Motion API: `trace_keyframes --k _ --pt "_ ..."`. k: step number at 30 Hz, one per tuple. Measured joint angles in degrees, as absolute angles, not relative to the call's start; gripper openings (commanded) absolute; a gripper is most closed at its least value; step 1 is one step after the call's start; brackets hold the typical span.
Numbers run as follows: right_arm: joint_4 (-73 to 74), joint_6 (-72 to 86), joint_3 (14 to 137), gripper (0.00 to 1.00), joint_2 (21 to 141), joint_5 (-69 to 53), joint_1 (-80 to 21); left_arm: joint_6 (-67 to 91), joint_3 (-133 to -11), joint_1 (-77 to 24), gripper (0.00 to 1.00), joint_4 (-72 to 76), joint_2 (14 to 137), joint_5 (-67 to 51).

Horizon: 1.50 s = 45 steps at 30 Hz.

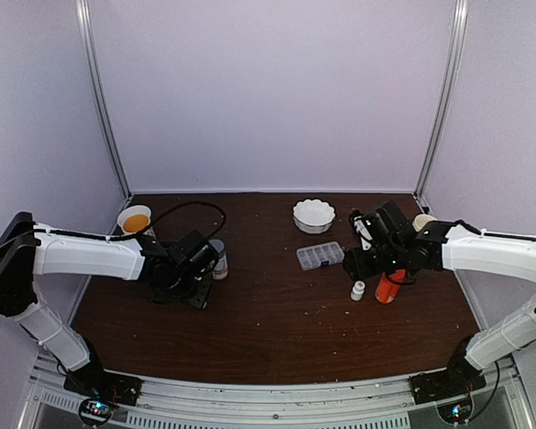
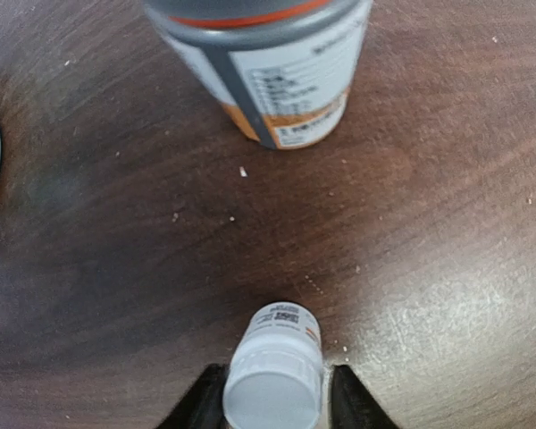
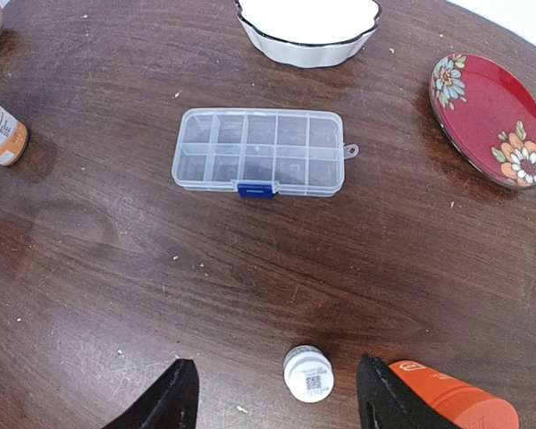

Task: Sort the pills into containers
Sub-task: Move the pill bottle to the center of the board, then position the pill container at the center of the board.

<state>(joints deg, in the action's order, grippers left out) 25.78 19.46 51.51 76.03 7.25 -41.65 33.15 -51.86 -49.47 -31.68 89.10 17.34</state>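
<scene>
Evidently sorting has not begun: the organizer box [image 3: 259, 152] sits latched and seemingly empty on the surface [image 3: 89, 268] (no pills discernible), left end effector [image 2: 274, 386] open around a small white bottle [image 2: 273, 371], right end effector [image 3: 277, 393] spread wide, empty.

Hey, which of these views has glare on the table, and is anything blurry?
Left wrist view: pale glare washes the table at lower right, and the large labelled bottle is soft, its print unreadable; the small white bottle looks sharper. Right wrist view: the organizer box is crisp, with only a faint sheen on the wood. Top view: even light, coarse detail.
</scene>
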Motion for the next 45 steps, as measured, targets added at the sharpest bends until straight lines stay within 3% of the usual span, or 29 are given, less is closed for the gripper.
trace_keyframes --k 3,6,14,30,45 --pt "26.2 19.4 52.4 0.79 78.1 7.1 -41.6 33.2 -51.9 -49.6 0.72 -31.6 89.4 17.2" --pt "27.2 19.6 55.9 0.87 82.4 7.4 -41.6 33.4 -51.9 -49.7 0.79 -31.5 89.7 17.1" --pt "27.8 20.5 66.7 0.94 93.2 5.5 -37.4 33.7 -52.4 -49.7 0.81 -33.5 87.9 17.2" --pt "32.4 17.7 87.1 0.88 114.0 -4.1 -28.1 32.4 -53.0 -49.7 0.83 -36.6 66.3 22.1" --pt "31.4 15.7 91.3 0.84 123.0 -14.3 -27.7 30.3 -49.7 -49.7 0.81 -34.1 59.5 23.2"
